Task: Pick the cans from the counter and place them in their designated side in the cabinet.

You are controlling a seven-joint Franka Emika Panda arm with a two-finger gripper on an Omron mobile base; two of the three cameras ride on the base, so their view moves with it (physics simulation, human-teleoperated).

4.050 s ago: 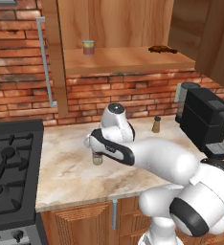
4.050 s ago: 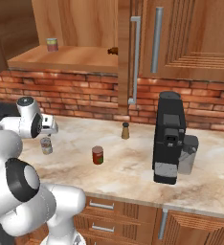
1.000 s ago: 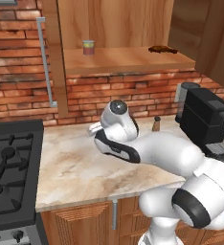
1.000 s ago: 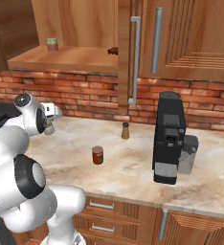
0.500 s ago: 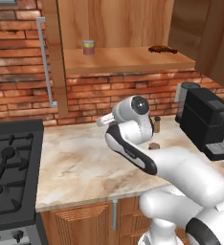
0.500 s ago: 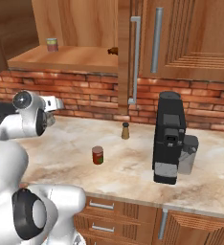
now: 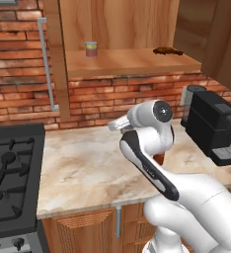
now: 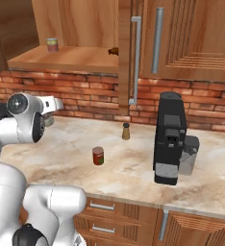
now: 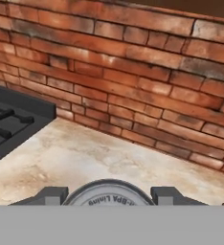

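The surface [image 8: 133, 158] is beige marbled stone, smooth, with wooden cupboard fronts below and a red brick wall [image 9: 133, 81] behind. A black gas stove [image 7: 9, 173] adjoins its left end; a black coffee machine [image 8: 169, 139] stands toward the right.

The open wall cabinet [image 7: 127, 62] is light wood with a bare shelf; a greenish-topped can [image 7: 91, 49] sits at the shelf's left, a small dark item [image 7: 168, 50] at its right. Long grey bar handles run down the cabinet doors.

The hand [image 9: 109, 195] is raised above the surface near the brick wall, closed on the silvery can [image 9: 109, 194] with fingers wide apart; the hand view shows the can's round metal lid between both dark fingertips [image 9: 49, 195].

The dark red can [image 8: 98, 155] stands upright on the surface, mid-depth, well apart from the hand. A small brown shaker [image 8: 126, 131] stands nearer the wall, between that can and the coffee machine.

Bare stone lies open between stove and red can.
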